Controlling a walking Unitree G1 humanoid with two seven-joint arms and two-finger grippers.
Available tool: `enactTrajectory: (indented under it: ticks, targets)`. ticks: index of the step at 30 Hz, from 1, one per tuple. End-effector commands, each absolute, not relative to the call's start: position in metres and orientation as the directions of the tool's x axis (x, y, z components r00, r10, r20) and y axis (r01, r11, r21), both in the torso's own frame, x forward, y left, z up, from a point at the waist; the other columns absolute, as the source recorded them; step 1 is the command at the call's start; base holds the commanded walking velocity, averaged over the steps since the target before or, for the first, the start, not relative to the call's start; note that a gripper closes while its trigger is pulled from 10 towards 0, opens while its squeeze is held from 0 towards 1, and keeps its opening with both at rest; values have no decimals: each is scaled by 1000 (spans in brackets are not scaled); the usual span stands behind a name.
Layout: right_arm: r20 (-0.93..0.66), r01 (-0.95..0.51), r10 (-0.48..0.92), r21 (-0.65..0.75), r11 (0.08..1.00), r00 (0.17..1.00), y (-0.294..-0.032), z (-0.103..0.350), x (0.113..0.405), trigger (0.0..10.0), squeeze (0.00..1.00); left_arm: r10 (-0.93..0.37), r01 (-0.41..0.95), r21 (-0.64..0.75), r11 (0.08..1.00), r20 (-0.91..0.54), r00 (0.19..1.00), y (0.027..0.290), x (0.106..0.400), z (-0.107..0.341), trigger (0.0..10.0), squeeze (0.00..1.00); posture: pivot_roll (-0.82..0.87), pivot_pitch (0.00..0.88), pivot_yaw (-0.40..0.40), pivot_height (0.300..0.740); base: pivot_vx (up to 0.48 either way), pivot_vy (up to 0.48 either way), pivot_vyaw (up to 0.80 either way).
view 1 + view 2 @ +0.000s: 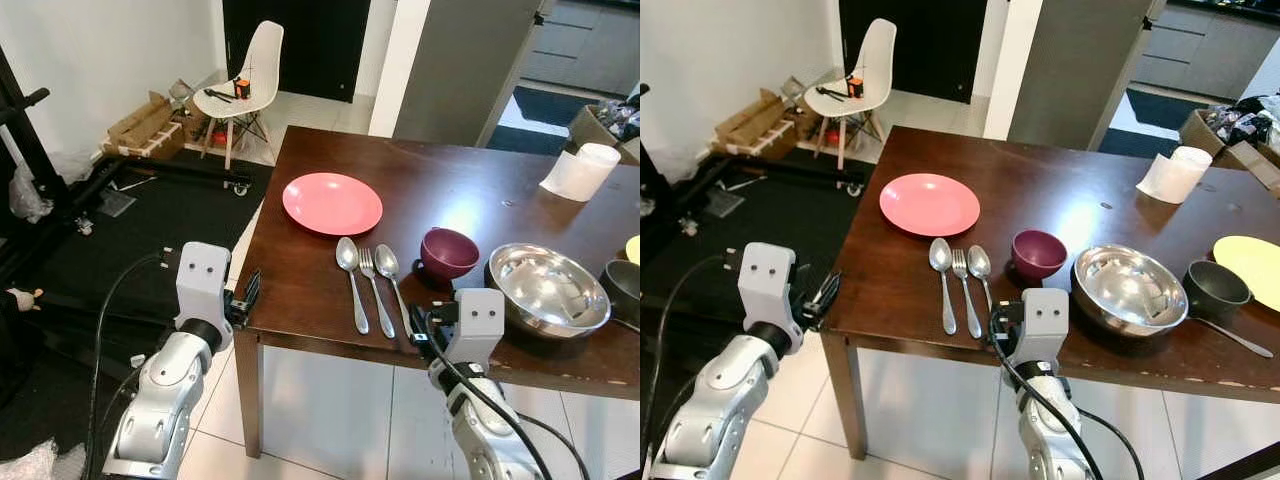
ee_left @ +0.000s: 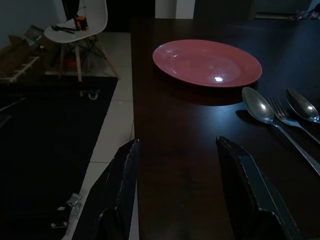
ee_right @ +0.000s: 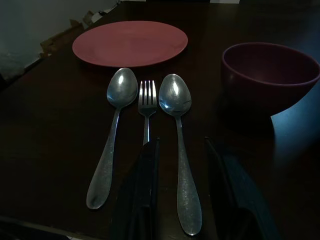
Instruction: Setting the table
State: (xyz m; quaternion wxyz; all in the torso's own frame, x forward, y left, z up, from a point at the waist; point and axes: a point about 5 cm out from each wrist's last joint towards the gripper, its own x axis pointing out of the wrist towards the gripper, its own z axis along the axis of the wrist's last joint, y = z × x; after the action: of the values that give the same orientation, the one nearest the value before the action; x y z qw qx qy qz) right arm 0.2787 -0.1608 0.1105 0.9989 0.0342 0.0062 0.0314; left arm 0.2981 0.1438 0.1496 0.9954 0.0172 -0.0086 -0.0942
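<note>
Left eye view: a dark brown wooden desk [image 1: 300,280] carries tableware, with both silver arms raised at its near edge.
Plate: a round pink plate [image 1: 332,203] lies flat toward the desk's left side, beyond the cutlery.
Cutlery: a silver spoon [image 1: 351,279], a silver fork [image 1: 374,287] and a second silver spoon [image 1: 392,282] lie side by side, handles toward the robot, bowls and tines pointing at the plate.
Bowls: a small dark purple bowl [image 1: 448,251] stands just right of the cutlery; a large shiny steel bowl [image 1: 546,288] sits right of it, close by.
Far right: a small dark grey cup [image 1: 1214,291] with a piece of silver cutlery by it stands beside the steel bowl, next to a yellow plate [image 1: 1250,268] at the desk's edge.
Back of desk: a white paper roll [image 1: 581,171] lies near the far right edge.
Left end effector [image 2: 177,165]: held at the desk's left near corner, its two black fingers spread well apart with nothing between them, pointing toward the pink plate.
Right end effector [image 3: 181,165]: low over the near edge, fingers apart and straddling the handle of the second spoon, not closed on it.
Room: a white moulded chair [image 1: 245,75] stands on the tiled floor beyond the desk, near flattened cardboard boxes [image 1: 150,125] by the wall.
</note>
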Motion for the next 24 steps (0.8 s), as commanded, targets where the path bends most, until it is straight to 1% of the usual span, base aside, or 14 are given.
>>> enactTrajectory:
  ticks: [1,24]
  targets:
    - [-16,-53,54,67,996,998,-163,108,278,10000,0,-197,196,46,979,9,980,142,298,148,10000,0,-100,0,-7,740,0,0,0]
    - [-21,-50,51,71,996,998,-163,107,278,10000,0,-196,195,46,980,8,981,144,298,148,10000,0,-98,0,-3,740,0,0,0]
